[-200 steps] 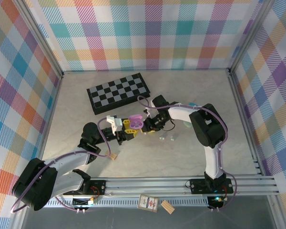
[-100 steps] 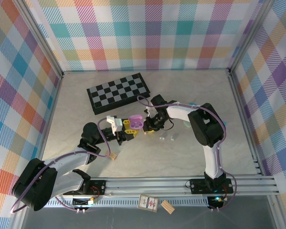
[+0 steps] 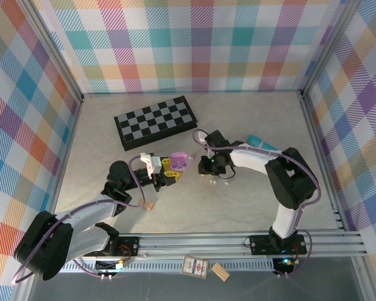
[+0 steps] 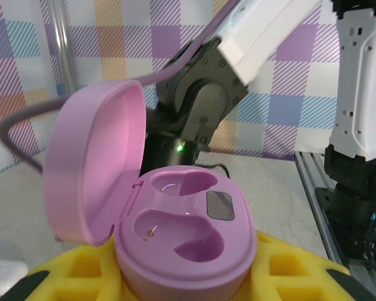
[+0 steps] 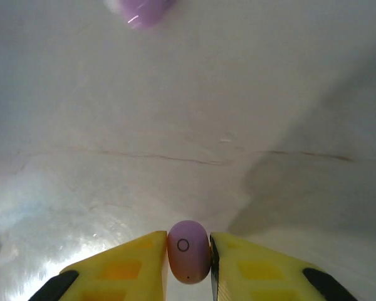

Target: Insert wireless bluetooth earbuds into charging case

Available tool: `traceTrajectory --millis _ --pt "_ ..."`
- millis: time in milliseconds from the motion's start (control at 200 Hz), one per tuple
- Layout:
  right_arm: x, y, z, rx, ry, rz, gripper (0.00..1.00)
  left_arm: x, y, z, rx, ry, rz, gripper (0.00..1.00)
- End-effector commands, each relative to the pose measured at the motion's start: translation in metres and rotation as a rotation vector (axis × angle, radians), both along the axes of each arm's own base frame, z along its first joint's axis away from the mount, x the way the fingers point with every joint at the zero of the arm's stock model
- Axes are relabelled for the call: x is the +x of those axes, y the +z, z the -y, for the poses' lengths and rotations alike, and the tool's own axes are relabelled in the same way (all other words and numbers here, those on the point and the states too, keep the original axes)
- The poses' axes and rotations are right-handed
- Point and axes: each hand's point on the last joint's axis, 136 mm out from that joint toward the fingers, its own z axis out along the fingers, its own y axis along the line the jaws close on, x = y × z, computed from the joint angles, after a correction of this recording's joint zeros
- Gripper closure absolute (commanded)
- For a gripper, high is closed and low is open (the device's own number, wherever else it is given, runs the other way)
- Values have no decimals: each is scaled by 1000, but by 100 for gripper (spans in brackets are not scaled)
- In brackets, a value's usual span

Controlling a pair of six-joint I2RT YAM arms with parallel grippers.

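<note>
Purple bud (image 5: 188, 251) pinched in right gripper (image 5: 188, 262), per right wrist view; left wrist view: left gripper (image 4: 187, 279) clamps open case (image 4: 175, 226).

Bright yellow on my left fingers (image 4: 313, 282), and the charging case (image 4: 182, 251) on them is pink-lilac all over, lid and wells alike. Bottom centre of my right wrist view: a purple earbud (image 5: 188, 251) with a thin dark ring, yellow right pads (image 5: 125, 269) either side. From above: black-and-grey checkerboard (image 3: 155, 121), pastel plaid walls (image 3: 188, 44), pale beige table (image 3: 250, 200).
</note>
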Motion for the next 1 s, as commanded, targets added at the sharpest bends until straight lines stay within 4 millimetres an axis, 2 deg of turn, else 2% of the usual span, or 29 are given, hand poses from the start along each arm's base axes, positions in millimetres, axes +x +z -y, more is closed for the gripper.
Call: traceTrajectory --millis 0,275,385,545,795,995 --pt "14 8 25 -62 -226 43 75 2 12 -1 -10 4 59 70" --pt "17 21 53 -116 -373 108 76 7 9 2 -1 7 52 71" --pt "17 36 57 -108 -382 142 77 13 5 2 9 35 56 71" --pt "12 68 62 -74 -381 193 77 31 -5 1 44 126 77 71" --pt "-3 117 57 -29 -360 265 77 60 -21 8 107 230 91 71" --pt "-14 150 35 55 -301 315 77 74 -36 20 151 265 96 71"
